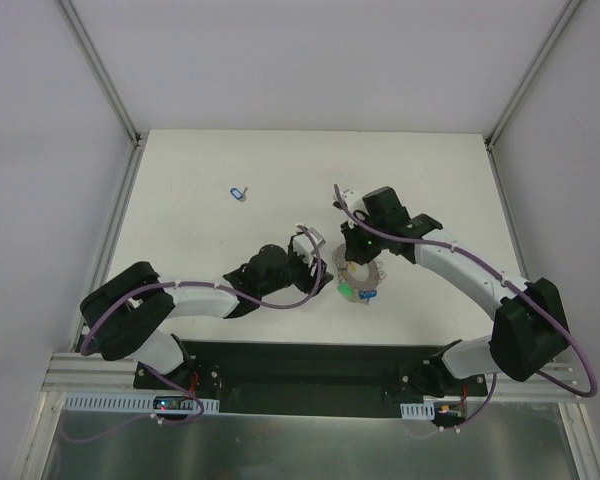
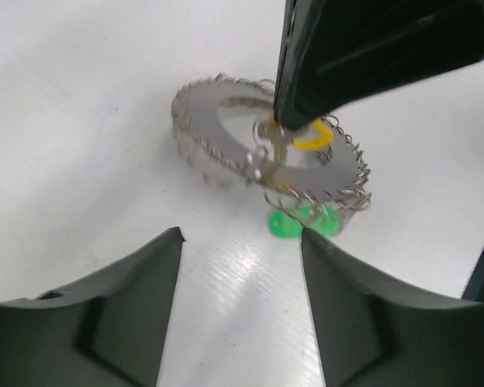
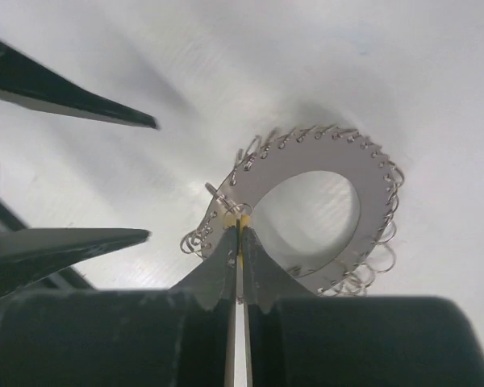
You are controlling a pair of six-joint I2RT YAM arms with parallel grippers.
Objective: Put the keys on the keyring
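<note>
White table fills the space between plain grey walls and carries everything here. The black-and-white left arm reaches in from the near left, and the right arm bends in from the near right, so the two meet near the table's middle. The left hand hovers just beside the work with its two dark fingers apart, only bare table showing between them; it grips nothing. The right hand is pinched closed on the yellow key at the rim of the keyring, its fingertips pressed together beside the grey metal edge. The keyring is a flat grey ring with small wire loops all around its rim, and in the left wrist view it sits tilted rather than flat; whether its lower edge touches the table cannot be told. At the gripped spot the yellow key shows beside the right hand's finger, and a sliver of yellow sits between the closed fingertips. The green key lies under the ring's near edge, among the wire loops. The blue key lies alone on the table, well apart, towards the far left.
</note>
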